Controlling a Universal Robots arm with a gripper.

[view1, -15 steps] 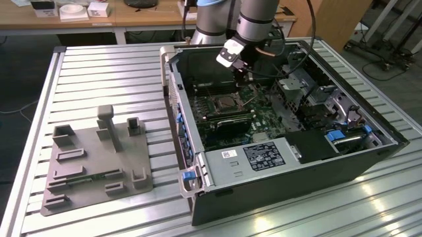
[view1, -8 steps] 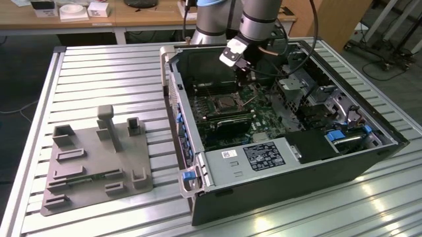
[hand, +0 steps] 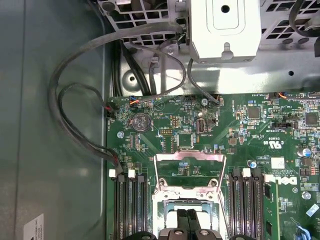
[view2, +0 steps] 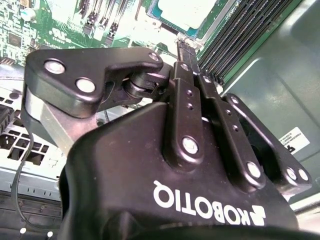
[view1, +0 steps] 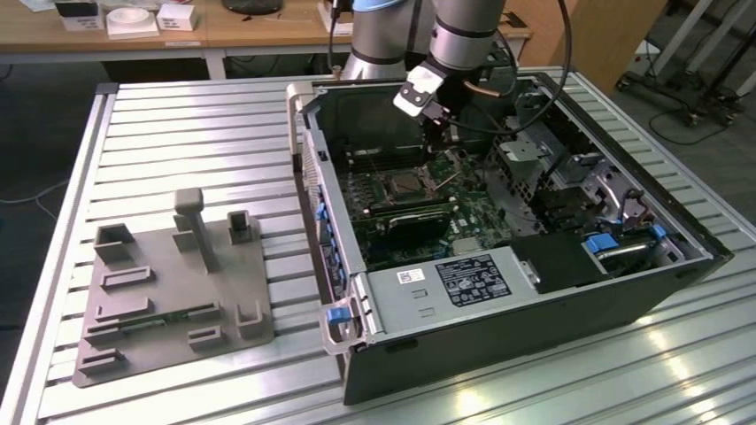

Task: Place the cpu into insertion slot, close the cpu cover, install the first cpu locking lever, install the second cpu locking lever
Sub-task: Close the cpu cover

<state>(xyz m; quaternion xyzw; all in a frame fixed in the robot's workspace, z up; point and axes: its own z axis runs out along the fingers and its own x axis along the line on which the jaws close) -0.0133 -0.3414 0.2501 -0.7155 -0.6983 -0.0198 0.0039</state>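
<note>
Second wrist view: gripper (view2: 186, 44) fingers pressed together, nothing seen between them, tips just beside edge of cpu (view2: 185, 11). Cpu lay flat in insertion slot (view1: 381, 188) on green motherboard (hand: 240, 130). First wrist view: cpu cover (hand: 189, 191) seemed raised off slot, near fingertips. Exterior view: arm reached down into open computer case (view1: 532, 292)

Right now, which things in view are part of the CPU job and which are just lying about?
Job: cpu, slot, cover, gripper.
Lying about: grey fixture, memory slots, desk boxes.
</note>
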